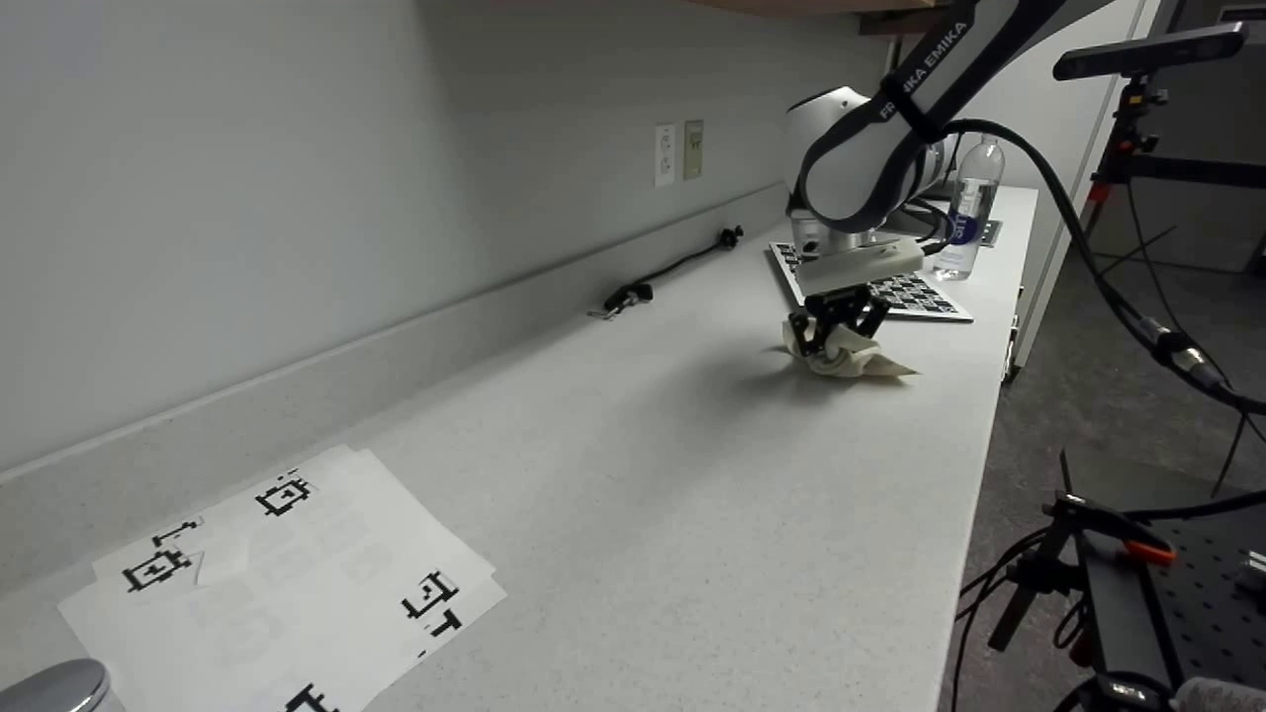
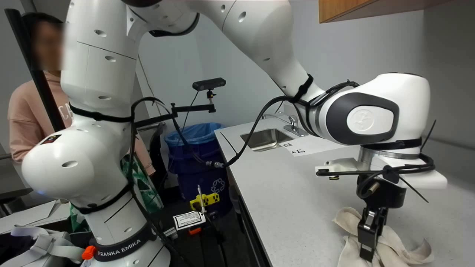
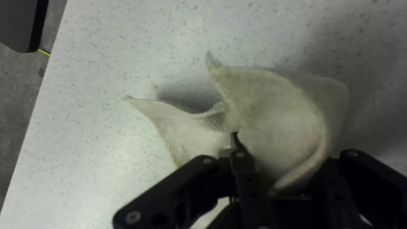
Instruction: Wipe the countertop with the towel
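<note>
The towel [image 1: 856, 356] is bunched on the surface [image 1: 692, 544], somewhat nearer the long open edge than the backsplash [image 1: 396, 364]. Its middle is gathered up and its corners fan outward; in the wrist view some curl upward over a shadow. The pincer [image 2: 367, 250] points down into the folds, its jaws drawn almost fully together with cloth pinched between them; whether its tips reach the surface cannot be told.

So the grasp is done, and the cloth is down where it can wipe. I take this to be the wiping stage, but how many strokes have been made cannot be told: I see no smear or wet trail to measure by.

What is left, as I judge it, is most of the cleaning: passes along the open edge, along the backsplash, and over the long run toward the end with the sink [image 2: 268, 139] and the marker sheets [image 1: 297, 583]. Those sheets would stop the cloth reaching what they cover. Near the towel, toward the opposite end, the checkered board [image 1: 915, 297] hides another patch; the bottle [image 1: 971, 213] stands by it, toward the open edge. A corded black clip [image 1: 630, 295] lies along the backsplash. Letting go of the towel would come last.
</note>
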Robot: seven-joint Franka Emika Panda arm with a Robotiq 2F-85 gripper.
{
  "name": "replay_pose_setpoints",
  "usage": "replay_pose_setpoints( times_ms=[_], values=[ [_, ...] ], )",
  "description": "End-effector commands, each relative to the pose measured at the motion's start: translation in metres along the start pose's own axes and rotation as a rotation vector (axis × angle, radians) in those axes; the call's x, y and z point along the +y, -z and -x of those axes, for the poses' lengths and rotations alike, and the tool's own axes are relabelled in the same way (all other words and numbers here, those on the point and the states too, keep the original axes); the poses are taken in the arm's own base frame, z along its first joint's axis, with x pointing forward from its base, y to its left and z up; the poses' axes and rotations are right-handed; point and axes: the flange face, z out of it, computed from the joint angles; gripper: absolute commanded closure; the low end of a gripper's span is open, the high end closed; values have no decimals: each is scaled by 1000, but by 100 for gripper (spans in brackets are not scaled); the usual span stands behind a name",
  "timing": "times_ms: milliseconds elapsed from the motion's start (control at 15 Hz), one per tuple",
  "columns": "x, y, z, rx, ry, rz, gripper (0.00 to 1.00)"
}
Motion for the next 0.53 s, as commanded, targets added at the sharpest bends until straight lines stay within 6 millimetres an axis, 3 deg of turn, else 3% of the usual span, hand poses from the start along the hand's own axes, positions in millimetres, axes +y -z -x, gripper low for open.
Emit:
replay_pose_setpoints(
  times_ms=[0,267,467],
  values=[
    [-29,24,27,26,90,-39,97],
    [-67,41,47,15,145,-92,97],
    [-84,47,48,42,157,-113,97]
  ],
)
